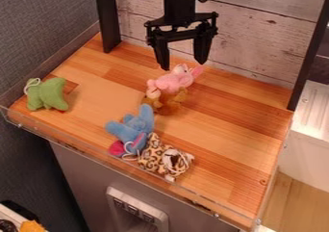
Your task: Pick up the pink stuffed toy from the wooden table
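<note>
A striped wooden tabletop [225, 142] stands in front of me, with a wall of pale, worn planks [257, 43] behind it and a dark grey wall [38, 29] off toward ten o'clock. A clear strip [138, 171] edges the near side.

Taking the middle of the wood as the clock's centre, I see the black gripper [184, 65] hanging down at twelve o'clock, its two fingers spread wide with nothing between them. Nearest to it, just below the tips, is a pink plush toy [170, 82], also at twelve, on top of an orange-brown plush [172, 101]. Whether a fingertip brushes the pink one I can't tell from here.

A green plush [47, 94] sits well apart from the rest, between nine and ten o'clock near the edge, with a pale loop of cord on it. At eight o'clock, closer in, is a blue plush [133, 128] with a magenta patch low down. It touches a leopard-spotted plush [153, 155] lying at six o'clock.
</note>
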Controlling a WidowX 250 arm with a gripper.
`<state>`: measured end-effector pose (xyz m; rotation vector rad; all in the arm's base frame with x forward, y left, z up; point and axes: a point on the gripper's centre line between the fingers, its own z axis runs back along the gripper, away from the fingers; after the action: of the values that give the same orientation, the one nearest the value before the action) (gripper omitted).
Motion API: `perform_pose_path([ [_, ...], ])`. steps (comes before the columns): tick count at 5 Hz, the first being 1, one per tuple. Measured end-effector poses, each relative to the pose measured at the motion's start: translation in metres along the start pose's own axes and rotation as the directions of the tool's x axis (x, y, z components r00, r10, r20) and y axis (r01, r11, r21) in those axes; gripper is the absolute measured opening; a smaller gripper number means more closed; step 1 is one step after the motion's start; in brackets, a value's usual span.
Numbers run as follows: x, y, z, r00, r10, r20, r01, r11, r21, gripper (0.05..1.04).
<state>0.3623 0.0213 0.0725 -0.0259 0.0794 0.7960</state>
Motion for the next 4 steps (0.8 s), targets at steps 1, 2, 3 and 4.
perform_pose_path([
  [1,-0.003,0.004,-0.013,0.991,-0.137,-0.003,0.137,0.991,0.004,0.997],
  [2,-0.003,0.005,-0.031,0.953,-0.302,0.003,0.302,0.953,0.003,0.996],
  [3,-0.002,0.009,-0.045,0.920,-0.391,0.008,0.391,0.920,0.002,0.999],
  [4,0.001,0.019,-0.056,0.927,-0.375,0.015,0.375,0.927,0.000,0.999],
])
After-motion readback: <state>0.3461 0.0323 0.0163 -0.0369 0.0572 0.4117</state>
